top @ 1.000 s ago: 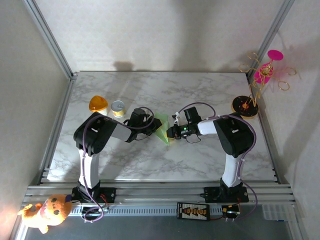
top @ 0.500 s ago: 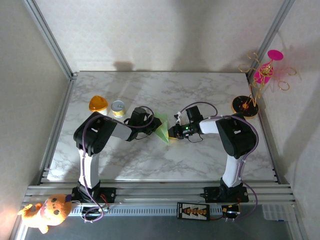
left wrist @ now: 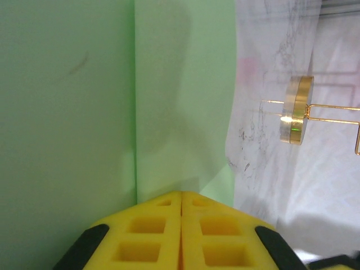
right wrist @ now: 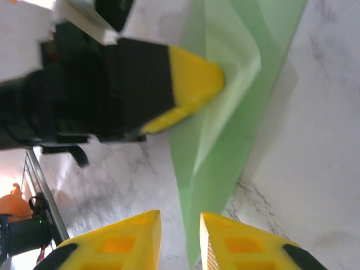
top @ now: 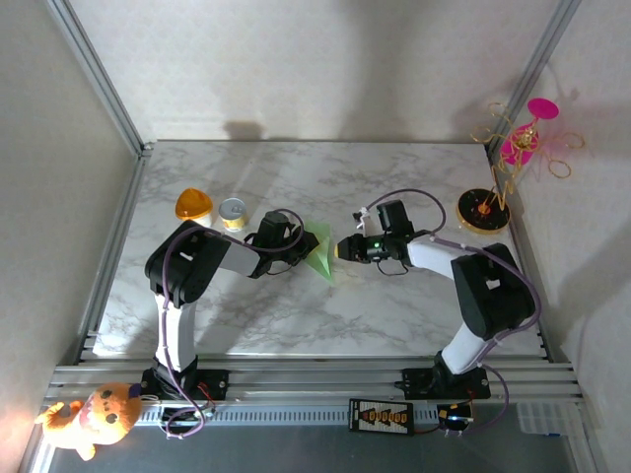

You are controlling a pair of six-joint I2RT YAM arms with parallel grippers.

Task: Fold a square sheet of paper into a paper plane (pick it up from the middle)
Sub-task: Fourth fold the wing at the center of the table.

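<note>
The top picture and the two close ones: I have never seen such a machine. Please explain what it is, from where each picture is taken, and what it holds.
This is a robot with two arms bolted at the near edge of a marble table. The wide picture looks down from above and behind the arms. The two close pictures come from a small camera on each wrist, so the yellow shapes at the bottom are that arm's own fingers.

In the middle is a folded green paper. The left arm's fingers are shut on it. The right arm's fingers stand slightly apart at its pointed tip, not gripping.

Also there: an orange-lidded cup, a small tin, and a pink-and-gold ornament stand.
</note>
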